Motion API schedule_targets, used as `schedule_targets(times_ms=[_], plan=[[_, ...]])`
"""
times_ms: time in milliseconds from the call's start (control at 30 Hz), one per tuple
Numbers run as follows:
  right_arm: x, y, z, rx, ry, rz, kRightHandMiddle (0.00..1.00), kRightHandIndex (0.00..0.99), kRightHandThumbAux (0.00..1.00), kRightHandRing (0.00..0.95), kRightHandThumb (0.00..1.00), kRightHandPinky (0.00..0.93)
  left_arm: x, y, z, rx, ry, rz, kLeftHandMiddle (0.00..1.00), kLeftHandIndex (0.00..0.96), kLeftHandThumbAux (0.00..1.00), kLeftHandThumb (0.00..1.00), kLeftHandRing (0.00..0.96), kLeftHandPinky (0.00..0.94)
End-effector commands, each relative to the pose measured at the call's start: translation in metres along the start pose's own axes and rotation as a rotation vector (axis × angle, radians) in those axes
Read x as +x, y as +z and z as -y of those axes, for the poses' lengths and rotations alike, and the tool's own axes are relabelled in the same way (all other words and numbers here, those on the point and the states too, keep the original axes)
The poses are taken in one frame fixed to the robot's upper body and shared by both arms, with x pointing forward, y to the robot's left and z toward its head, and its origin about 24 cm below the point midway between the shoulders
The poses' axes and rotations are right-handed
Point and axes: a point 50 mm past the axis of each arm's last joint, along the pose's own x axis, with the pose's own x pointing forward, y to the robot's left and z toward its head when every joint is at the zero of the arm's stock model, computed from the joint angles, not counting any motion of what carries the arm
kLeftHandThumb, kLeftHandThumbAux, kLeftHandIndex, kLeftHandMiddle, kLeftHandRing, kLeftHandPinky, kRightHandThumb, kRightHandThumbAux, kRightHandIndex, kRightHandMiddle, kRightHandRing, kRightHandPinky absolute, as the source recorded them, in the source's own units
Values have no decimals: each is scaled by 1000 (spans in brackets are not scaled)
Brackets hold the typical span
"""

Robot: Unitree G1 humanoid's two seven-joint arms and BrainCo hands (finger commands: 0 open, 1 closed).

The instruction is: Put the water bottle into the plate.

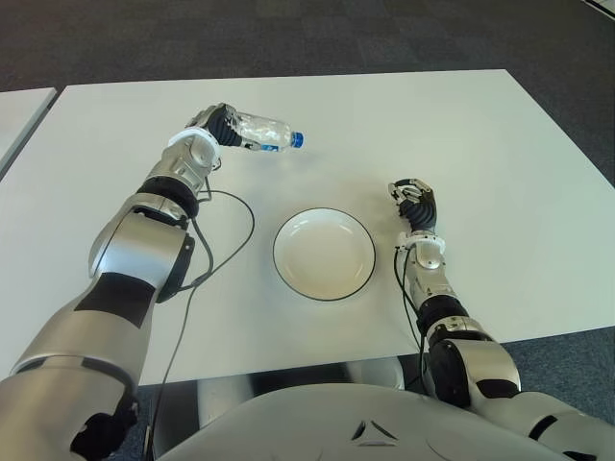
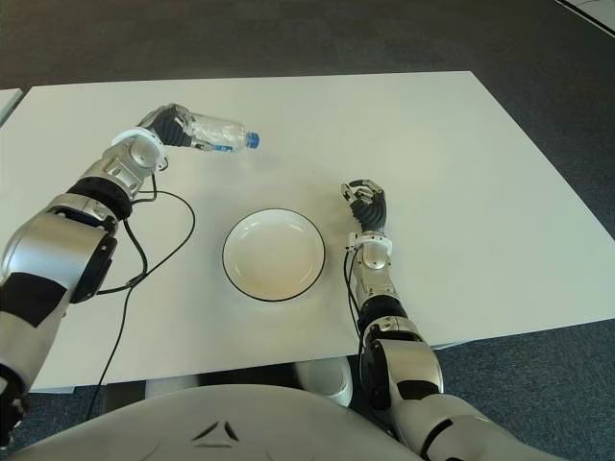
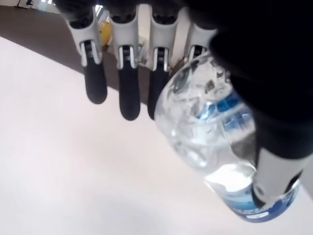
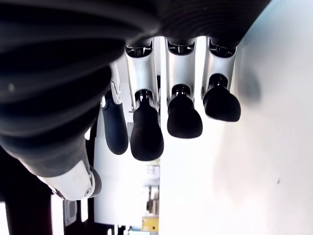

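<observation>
- The plate point(image 1: 324, 254) lies empty toward the table's point(image 1: 500, 144) near edge; the right hand point(image 1: 414, 202) shows just beside it on the right, fingers loosely curled, holding nothing.
- Farther back, toward the left edge, the left hand point(image 1: 219, 126) grips the water bottle point(image 1: 265, 133) by its base, cap pointing right.
- The bottle should be carried level over the plate's centre, lowered, then released.
</observation>
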Motion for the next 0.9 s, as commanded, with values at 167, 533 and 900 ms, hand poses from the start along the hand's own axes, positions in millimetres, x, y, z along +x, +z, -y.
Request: schedule_targets(times_ms=[167,533,900], plan=[[-5,-12,-1,0,5,-61,819,437,730,816,698,822,0,12,-27,-111,98,133,534,393,671,852,879,849],[-4,-12,-2,-12,11,-48,826,437,731,820,696,810,-4,29,-42,-183,179,303,530,395,670,852,884,862],[-4,-11,-3,-4,13,-46,824,437,731,817,697,808,-13,36,-35,-243,164,443,536,400,668,853,885,857]])
